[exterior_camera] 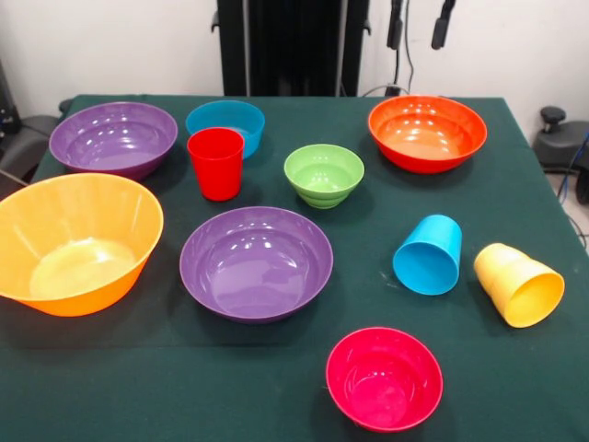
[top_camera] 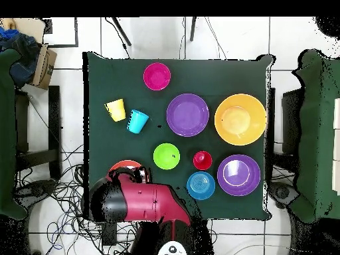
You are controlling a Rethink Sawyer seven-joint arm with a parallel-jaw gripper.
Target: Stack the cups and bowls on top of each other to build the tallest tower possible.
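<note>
All cups and bowls stand apart on the green table (exterior_camera: 515, 387); nothing is stacked. The red cup (exterior_camera: 215, 163) stands upright in front of the small blue bowl (exterior_camera: 225, 124). The sky-blue cup (exterior_camera: 429, 255) and yellow cup (exterior_camera: 518, 284) lie on their sides at the right. Two purple bowls (exterior_camera: 113, 138) (exterior_camera: 256, 261), the yellow-orange bowl (exterior_camera: 75, 241), green bowl (exterior_camera: 324, 174), orange-red bowl (exterior_camera: 427, 132) and magenta bowl (exterior_camera: 384, 378) sit open side up. My gripper (exterior_camera: 420, 28) hangs open and empty above the orange-red bowl. In the overhead view the arm (top_camera: 143, 199) hides part of that bowl (top_camera: 123, 164).
The black pedestal (exterior_camera: 293, 46) stands behind the table's far edge. Other green-covered tables flank the table, and cables (top_camera: 60, 192) lie on the tiled floor. A cardboard box (top_camera: 44, 65) sits off one corner.
</note>
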